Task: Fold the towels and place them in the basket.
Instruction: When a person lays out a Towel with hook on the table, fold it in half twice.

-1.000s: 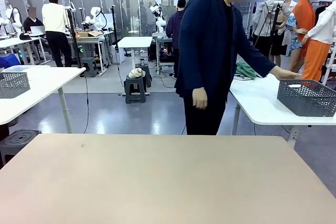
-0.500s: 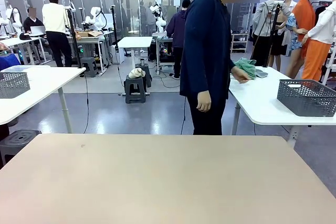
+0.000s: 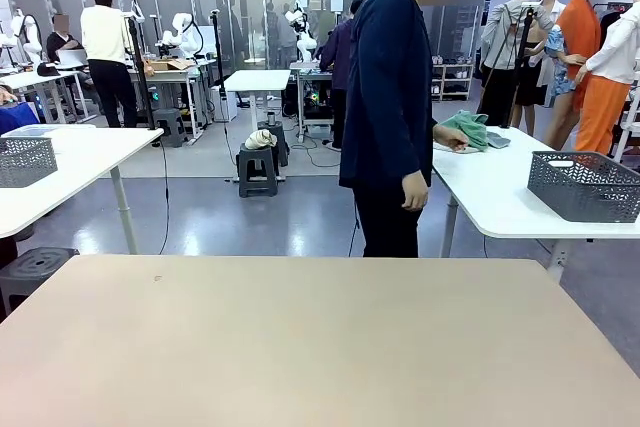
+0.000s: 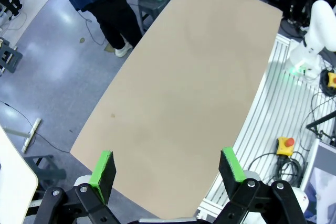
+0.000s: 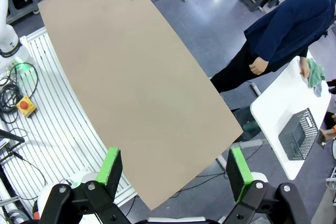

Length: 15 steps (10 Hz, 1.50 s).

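Tan laminate stretches before us with nothing of the task on it: our table [image 3: 320, 347] carries no towel, folded or loose, so we judge the work barely begun.

The green towel [image 3: 468, 130] lies crumpled on the white side table [image 3: 500, 197], which stands across a strip of floor from our far right corner. The person's hand [image 3: 452, 141] rests on the towel, and a grey-blue cloth [image 3: 497, 139] touches it on its right. Whether a cream towel lies in that heap we cannot tell.

The basket [image 3: 585, 185] stands on the same side table, nearer to us and further right, apart from the towel. Past its lattice wall we cannot make out whether anything is inside.

Our left tool [image 4: 165, 156] hangs high over our table with its green pads spread wide and nothing between them. Our right tool [image 5: 174, 153] hangs high over our table too, just as wide and just as bare. From there we see the towel [image 5: 314, 73] and the basket [image 5: 299, 135] well off to one side.

By our reckoning every step is left: the towels must reach our table, be folded, and be laid in the basket, which is not yet within our reach.
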Each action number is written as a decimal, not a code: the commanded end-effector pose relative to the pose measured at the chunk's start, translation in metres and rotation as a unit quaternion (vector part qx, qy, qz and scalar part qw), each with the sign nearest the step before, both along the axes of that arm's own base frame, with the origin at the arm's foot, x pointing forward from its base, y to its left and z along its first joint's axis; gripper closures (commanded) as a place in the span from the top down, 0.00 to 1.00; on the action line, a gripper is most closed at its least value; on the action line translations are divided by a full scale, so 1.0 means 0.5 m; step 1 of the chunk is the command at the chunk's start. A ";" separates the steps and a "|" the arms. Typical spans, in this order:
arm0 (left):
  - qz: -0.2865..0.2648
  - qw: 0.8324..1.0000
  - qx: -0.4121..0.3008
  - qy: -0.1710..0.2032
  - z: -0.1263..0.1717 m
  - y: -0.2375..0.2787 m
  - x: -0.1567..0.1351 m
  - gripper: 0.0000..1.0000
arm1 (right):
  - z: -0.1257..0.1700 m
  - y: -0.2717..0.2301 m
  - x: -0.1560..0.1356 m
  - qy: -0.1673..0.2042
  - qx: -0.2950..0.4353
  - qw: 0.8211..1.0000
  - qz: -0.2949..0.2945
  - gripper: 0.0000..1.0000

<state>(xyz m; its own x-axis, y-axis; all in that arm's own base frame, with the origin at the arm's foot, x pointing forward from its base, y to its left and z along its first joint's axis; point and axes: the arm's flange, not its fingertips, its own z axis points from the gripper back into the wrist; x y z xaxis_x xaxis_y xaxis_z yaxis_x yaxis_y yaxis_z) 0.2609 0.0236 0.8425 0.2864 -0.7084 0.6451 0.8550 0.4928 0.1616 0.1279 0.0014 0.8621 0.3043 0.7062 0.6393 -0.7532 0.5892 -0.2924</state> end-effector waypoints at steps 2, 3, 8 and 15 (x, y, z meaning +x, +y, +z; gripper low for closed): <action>-0.007 1.000 -0.002 -0.002 -0.003 -0.005 -0.002 1.00 | 0.003 -0.001 -0.006 -0.004 0.002 1.000 0.001 1.00; -0.007 1.000 -0.002 -0.002 -0.003 -0.005 -0.002 1.00 | 0.003 -0.001 -0.006 -0.004 0.002 1.000 0.001 1.00; -0.007 1.000 -0.002 -0.002 -0.003 -0.005 -0.002 1.00 | 0.003 -0.001 -0.006 -0.004 0.002 1.000 0.001 1.00; -0.007 1.000 -0.002 -0.002 -0.003 -0.005 -0.002 1.00 | 0.003 -0.001 -0.006 -0.004 0.002 1.000 0.001 1.00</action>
